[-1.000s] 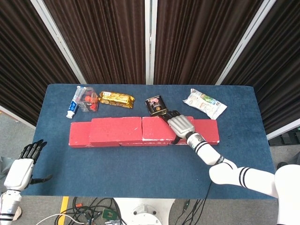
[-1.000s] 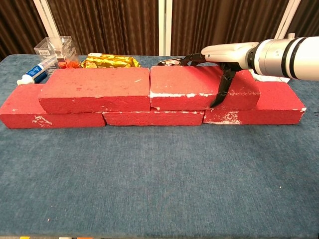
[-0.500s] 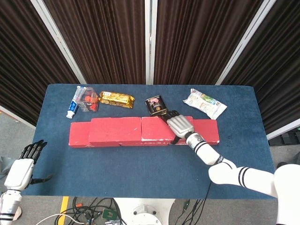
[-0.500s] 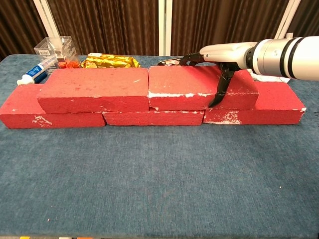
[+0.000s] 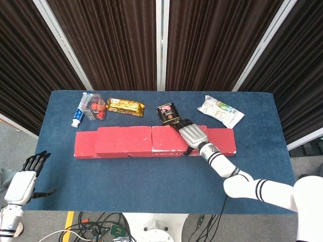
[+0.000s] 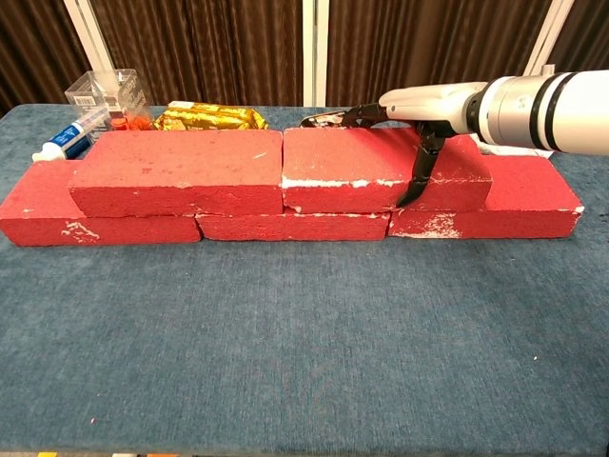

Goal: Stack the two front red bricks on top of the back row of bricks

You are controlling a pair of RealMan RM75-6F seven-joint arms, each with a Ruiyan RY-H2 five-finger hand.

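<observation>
Two red bricks lie end to end on top of the bottom row: the left upper brick (image 5: pixel 123 137) (image 6: pixel 181 171) and the right upper brick (image 5: pixel 169 138) (image 6: pixel 352 167). The bottom row shows as a left brick (image 6: pixel 95 228), a middle brick (image 6: pixel 290 226) and a right brick (image 6: pixel 533 205). My right hand (image 5: pixel 193 135) (image 6: pixel 419 105) grips the right upper brick around its middle, fingers over its top and back, thumb down its front face. My left hand (image 5: pixel 22 181) hangs off the table's front left corner, holding nothing, fingers apart.
Behind the bricks lie a toothpaste tube (image 5: pixel 78 117), a clear box with orange pieces (image 5: pixel 94 107), a gold snack pack (image 5: pixel 124 107), a dark packet (image 5: pixel 167 113) and a white bag (image 5: pixel 220 111). The blue table (image 6: pixel 304 352) stretches in front of the bricks.
My right hand has nudged the right upper brick slightly left, along with the left upper brick. The left hand has stayed put.
</observation>
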